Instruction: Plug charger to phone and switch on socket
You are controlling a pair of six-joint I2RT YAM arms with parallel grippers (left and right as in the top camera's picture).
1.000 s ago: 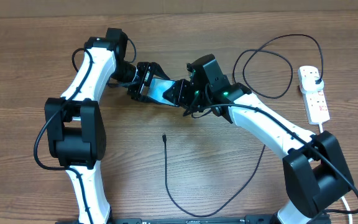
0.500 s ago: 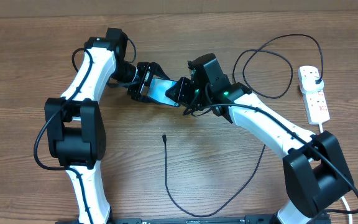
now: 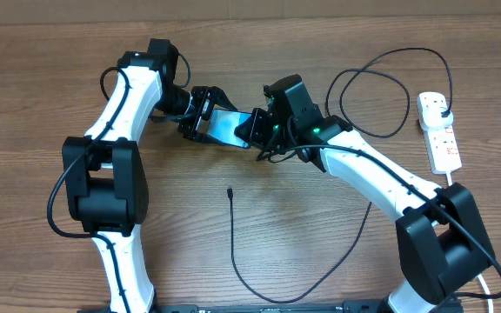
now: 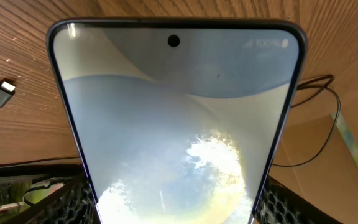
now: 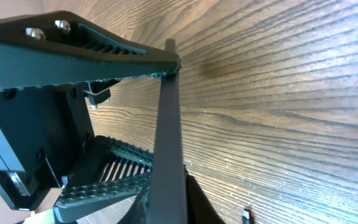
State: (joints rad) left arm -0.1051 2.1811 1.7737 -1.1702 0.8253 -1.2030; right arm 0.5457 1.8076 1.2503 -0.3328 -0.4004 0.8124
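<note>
The phone (image 3: 224, 126) is held off the table between both grippers. My left gripper (image 3: 200, 115) is shut on its left end; in the left wrist view the phone's light-blue screen (image 4: 176, 124) fills the frame, with my jaws (image 4: 173, 208) against both long edges. My right gripper (image 3: 255, 130) is shut on the right end; its view shows the phone edge-on (image 5: 168, 124) between its jaws (image 5: 169, 208). The charger's connector tip (image 3: 230, 192) lies loose on the table below the phone, also showing in the wrist views (image 4: 2, 93) (image 5: 246, 216). Its cable (image 3: 272, 300) loops round to the socket (image 3: 442, 139).
The white plug head (image 3: 443, 106) sits in the socket's far end at the right table edge. A cable loop (image 3: 372, 96) lies behind my right arm. The thick white cord (image 3: 494, 278) runs down the right side.
My right gripper has closed and edged slightly right. The left arm, cable and socket have not moved.
</note>
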